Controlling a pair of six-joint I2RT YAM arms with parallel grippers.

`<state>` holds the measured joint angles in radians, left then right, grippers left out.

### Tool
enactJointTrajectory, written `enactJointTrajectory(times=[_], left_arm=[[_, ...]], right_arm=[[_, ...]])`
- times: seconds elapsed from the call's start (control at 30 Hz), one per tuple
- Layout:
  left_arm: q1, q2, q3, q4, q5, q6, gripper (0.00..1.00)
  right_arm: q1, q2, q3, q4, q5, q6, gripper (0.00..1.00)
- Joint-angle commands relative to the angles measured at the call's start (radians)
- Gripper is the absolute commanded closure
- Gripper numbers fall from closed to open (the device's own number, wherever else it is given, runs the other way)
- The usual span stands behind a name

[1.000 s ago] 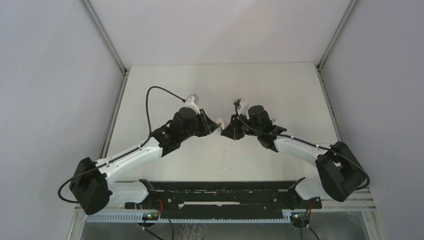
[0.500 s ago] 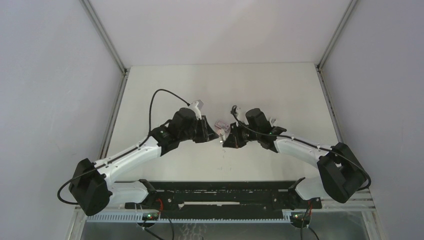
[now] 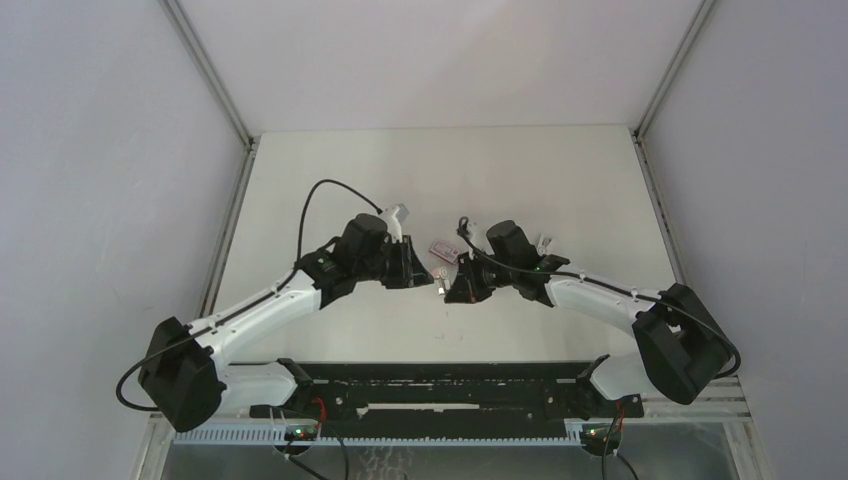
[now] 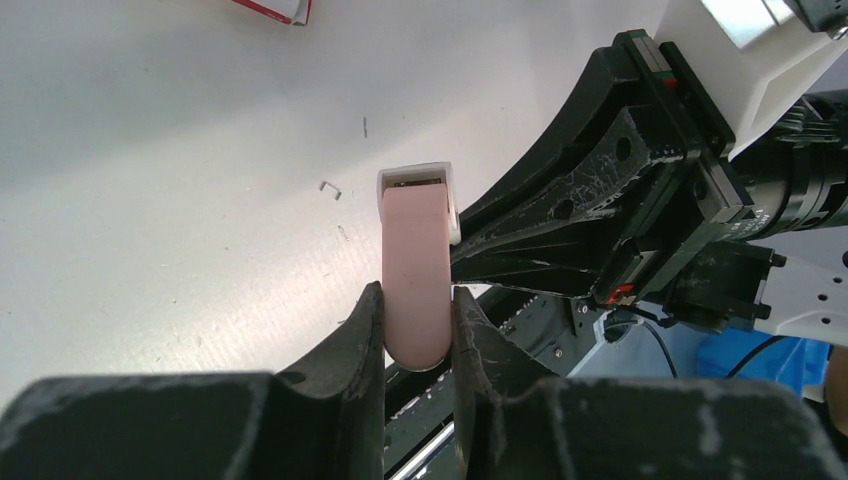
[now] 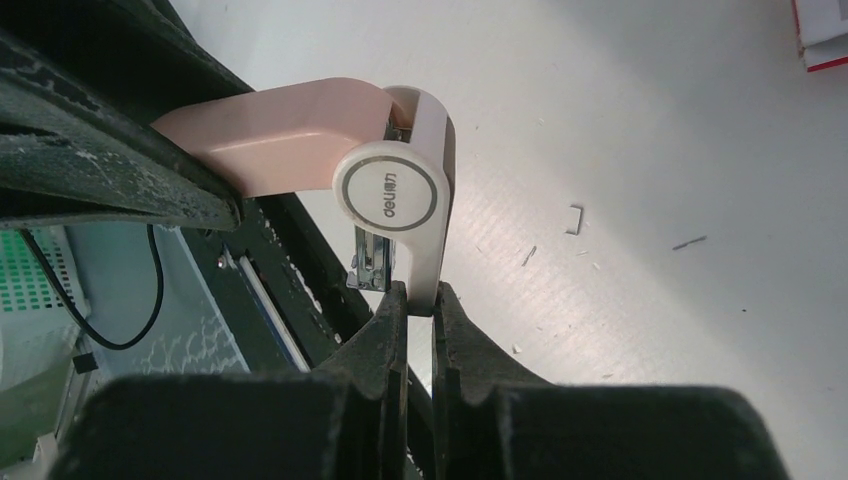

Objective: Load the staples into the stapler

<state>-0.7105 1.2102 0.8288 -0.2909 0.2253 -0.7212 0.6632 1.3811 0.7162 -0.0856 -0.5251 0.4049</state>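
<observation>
White table [image 3: 330, 170] beneath, left hand [image 4: 417, 302] and right hand [image 5: 419, 300] each clench the "deli"-marked pink stapler [image 5: 290, 130].

Bright, even, diffuse light from above, faint soft shadows on the white table [image 3: 330, 180], overhead view evenly exposed — wrist views sharp at mid-range, near foreground dark, slightly soft.

You have: stapler [image 5: 290, 135], smooth matt pink plastic lid, glossy white plastic base, bright metal magazine; right gripper [image 5: 418, 298], scuffed rough black plastic; table [image 5: 640, 130], matt white, finely textured.
</observation>
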Motion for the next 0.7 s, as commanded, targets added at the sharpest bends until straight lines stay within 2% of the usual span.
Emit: enactJointTrajectory(times=[0.0, 0.67], left_arm=[[0.068, -0.002, 0.066, -0.074, -0.101, 0.127, 0.99], [0.157, 0.066, 0.164, -0.199, -0.06, 0.293, 0.89]], right_arm=[[0.001, -0.002, 0.005, -0.136, -0.049, -0.038, 1.0], [0.001, -0.034, 0.006, -0.341, -0.136, -0.109, 1.0]])
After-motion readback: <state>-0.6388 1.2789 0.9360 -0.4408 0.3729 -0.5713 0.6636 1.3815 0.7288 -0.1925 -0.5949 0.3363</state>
